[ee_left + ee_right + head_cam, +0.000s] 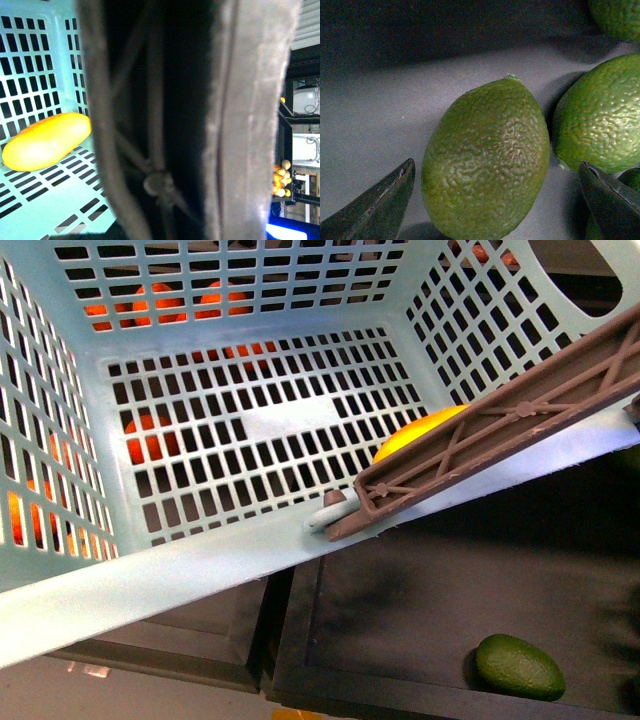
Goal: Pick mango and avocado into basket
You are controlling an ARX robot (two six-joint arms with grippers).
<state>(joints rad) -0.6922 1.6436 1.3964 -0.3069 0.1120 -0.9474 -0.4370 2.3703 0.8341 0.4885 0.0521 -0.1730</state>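
The teal basket (pixel 200 570) fills the front view, held up and tilted. The yellow mango (pixel 415 432) lies on its slotted floor, half hidden by the grey-brown handle (pixel 500 425); it also shows in the left wrist view (pixel 46 141). My left gripper is shut on the basket handle (pixel 200 125), which fills that view; the jaws themselves are hidden. An avocado (pixel 518 666) lies on the dark tray below. In the right wrist view my right gripper (pixel 495 200) is open, its fingertips (pixel 380 207) on either side of a green avocado (pixel 485 162), not touching it.
More avocados (pixel 600 115) lie close beside the one between my right fingers. Oranges (pixel 150 437) show through the basket's slots. The dark tray (pixel 400 620) has a raised front edge. A far shelf with yellow fruit (pixel 281 177) shows in the left wrist view.
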